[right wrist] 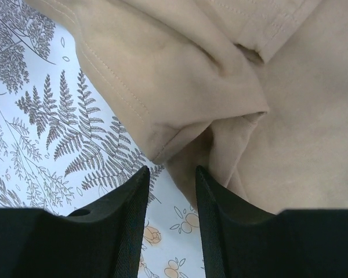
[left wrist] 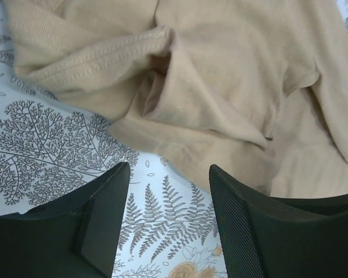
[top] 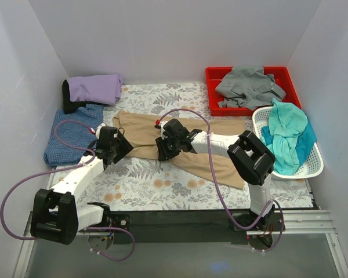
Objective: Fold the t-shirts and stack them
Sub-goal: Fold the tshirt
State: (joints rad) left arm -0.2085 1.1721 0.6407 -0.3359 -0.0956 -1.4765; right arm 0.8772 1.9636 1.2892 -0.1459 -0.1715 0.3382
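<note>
Roughly two of the six or more shirts look dealt with. The lavender shirt lies folded at the far left and the blue shirt lies folded just nearer, with a dark item I cannot identify between them. Whether the two overlap as a stack is unclear. The tan shirt seems to be the one in hand. It lies rumpled and unfolded across the middle of the worktop. The left pincer hangs over its near left edge with fingers well apart and nothing between them. The right pincer sits over a hem fold further right, fingers narrowly apart and not clamped on cloth. Left to do, by my reading, are this shirt, the grey shirt crumpled in the red bin at the far right, and the two teal shirts heaped in the white basket on the right. Count: at least six shirts, two of them teal, two containers, two pincers.
</note>
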